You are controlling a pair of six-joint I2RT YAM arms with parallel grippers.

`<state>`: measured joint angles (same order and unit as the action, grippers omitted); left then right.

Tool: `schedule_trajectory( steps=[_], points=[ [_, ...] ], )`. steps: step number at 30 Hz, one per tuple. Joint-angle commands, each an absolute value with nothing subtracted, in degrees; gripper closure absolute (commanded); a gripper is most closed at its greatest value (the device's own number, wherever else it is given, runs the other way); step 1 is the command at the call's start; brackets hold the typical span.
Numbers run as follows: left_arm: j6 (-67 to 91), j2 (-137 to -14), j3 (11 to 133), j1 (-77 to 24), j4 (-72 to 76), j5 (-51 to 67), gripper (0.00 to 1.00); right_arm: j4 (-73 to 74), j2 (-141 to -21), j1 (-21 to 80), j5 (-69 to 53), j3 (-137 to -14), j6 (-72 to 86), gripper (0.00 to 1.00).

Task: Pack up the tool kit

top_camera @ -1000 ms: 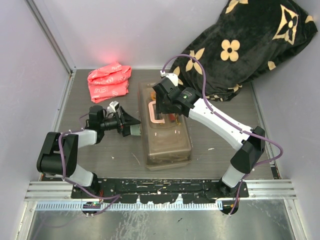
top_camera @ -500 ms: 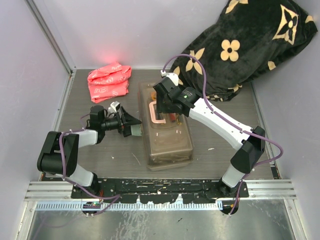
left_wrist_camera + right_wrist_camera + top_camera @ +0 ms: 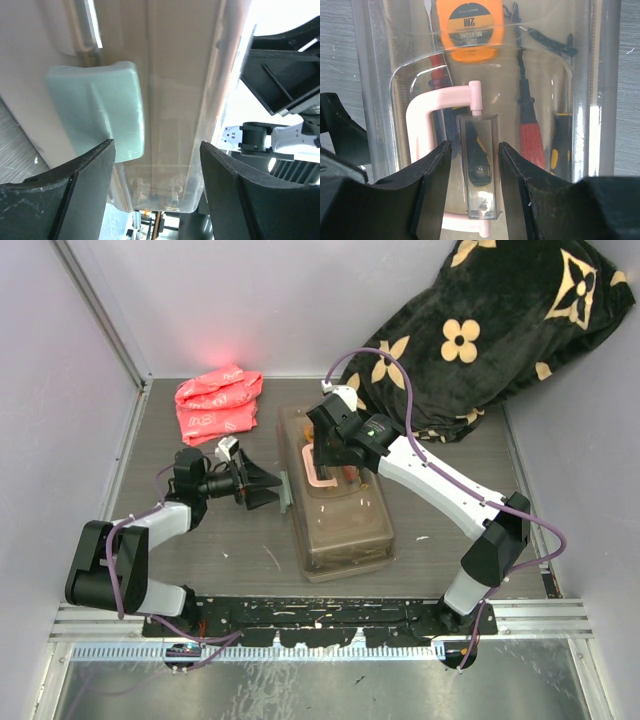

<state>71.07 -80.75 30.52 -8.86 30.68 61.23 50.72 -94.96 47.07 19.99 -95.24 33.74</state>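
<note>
The tool kit's brown translucent toolbox (image 3: 345,525) lies lengthwise mid-table with its lid down. My right gripper (image 3: 322,452) hovers over the lid. Its fingers (image 3: 434,192) stand open on either side of the clear block (image 3: 480,170) at the middle of the pink handle (image 3: 425,117), with small gaps both sides. Through the lid I see an orange tape measure (image 3: 472,27), a red-handled tool (image 3: 532,142) and a black-and-yellow handle (image 3: 561,145). My left gripper (image 3: 274,490) is open, level with the box's left side, beside a pale green latch (image 3: 97,107) that sticks out there (image 3: 287,492).
A folded pink-red cloth (image 3: 218,402) lies at the back left. The black flower-patterned blanket (image 3: 500,320) is heaped at the back right, close behind the right arm's wrist. Grey walls close in the table on three sides.
My left gripper has drawn back a little to the left and the pale green latch now shows between it and the box. The toolbox has shifted slightly to the right.
</note>
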Motion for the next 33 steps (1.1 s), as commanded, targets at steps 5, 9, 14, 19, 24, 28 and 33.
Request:
schedule_trajectory(
  steps=[5, 9, 14, 19, 24, 28, 33],
  points=[
    [71.52, -80.24, 32.52, -10.06, 36.25, 64.86, 0.3, 56.89, -97.82, 47.11, 15.73, -92.9, 34.34, 0.53],
    [70.36, -81.59, 32.04, -10.19, 36.3, 64.86, 0.3, 56.93, -97.56, 47.11, 15.9, -92.9, 34.45, 0.53],
    [65.71, -83.16, 31.65, -10.35, 32.95, 63.23, 0.3, 57.04, -97.51, 47.11, 15.76, -92.87, 34.72, 0.53],
    [62.93, -86.69, 33.66, -11.46, 31.82, 61.29, 0.3, 57.17, -97.95, 47.11, 15.3, -93.03, 34.94, 0.55],
    [63.25, -90.34, 36.47, -13.46, 33.62, 60.5, 0.3, 58.02, -98.51, 47.11, 15.82, -94.33, 34.9, 0.56],
    [64.32, -92.51, 37.74, -15.02, 36.1, 60.1, 0.3, 58.55, -98.86, 47.11, 16.23, -95.08, 34.89, 0.56],
    [61.21, -91.1, 39.93, -13.53, 31.85, 59.68, 0.29, 58.57, -98.52, 47.11, 17.06, -95.45, 35.02, 0.56]
  ],
)
